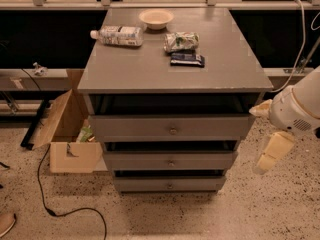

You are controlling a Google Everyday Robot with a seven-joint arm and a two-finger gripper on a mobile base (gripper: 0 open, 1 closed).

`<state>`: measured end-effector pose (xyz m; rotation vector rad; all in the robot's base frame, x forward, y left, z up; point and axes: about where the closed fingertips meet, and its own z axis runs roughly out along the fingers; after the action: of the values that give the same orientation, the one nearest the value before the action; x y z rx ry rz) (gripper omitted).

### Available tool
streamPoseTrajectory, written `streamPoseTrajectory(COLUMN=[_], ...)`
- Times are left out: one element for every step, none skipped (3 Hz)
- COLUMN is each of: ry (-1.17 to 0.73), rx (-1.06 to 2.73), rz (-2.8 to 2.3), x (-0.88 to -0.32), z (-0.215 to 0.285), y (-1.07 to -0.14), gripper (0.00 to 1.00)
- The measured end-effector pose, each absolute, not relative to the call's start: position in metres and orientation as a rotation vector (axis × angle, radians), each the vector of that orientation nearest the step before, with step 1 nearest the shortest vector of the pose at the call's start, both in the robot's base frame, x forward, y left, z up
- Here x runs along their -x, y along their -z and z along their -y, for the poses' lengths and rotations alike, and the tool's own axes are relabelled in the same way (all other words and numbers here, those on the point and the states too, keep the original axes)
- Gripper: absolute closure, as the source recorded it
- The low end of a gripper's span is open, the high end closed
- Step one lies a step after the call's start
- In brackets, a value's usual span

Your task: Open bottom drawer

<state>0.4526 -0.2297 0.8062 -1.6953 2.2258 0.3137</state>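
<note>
The grey cabinet (170, 69) stands in the middle with three drawers. The bottom drawer (145, 184) is the lowest grey front, with a small round knob (170, 186) at its centre; it sits pushed in, with a dark gap above it. The middle drawer (140, 161) and the widest top drawer (135, 127) with its brass knob are above. My gripper (266, 133) hangs to the right of the cabinet. Its cream fingers (272, 151) are spread apart and empty.
On the cabinet top lie a plastic bottle (116, 35), a white bowl (156, 18), a snack bag (181, 41) and a dark packet (187, 59). An open cardboard box (70, 139) stands at the cabinet's left. A black cable (47, 204) runs over the speckled floor.
</note>
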Motion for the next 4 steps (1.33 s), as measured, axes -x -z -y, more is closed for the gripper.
streamPoseTrajectory(ry=[-0.335, -0.414, -0.479, -0.583], rx=[1.698, 1.683, 1.675, 1.641], rz=[-2.223, -2.219, -2.196, -2.138], x=[-0.452, -0.450, -0.445, -0.445], z=[0.229, 0.237, 0.241, 0.224], y=[-0.795, -0.735, -0.660, -0.567], gripper=[0.00, 0.00, 0.00, 0.00])
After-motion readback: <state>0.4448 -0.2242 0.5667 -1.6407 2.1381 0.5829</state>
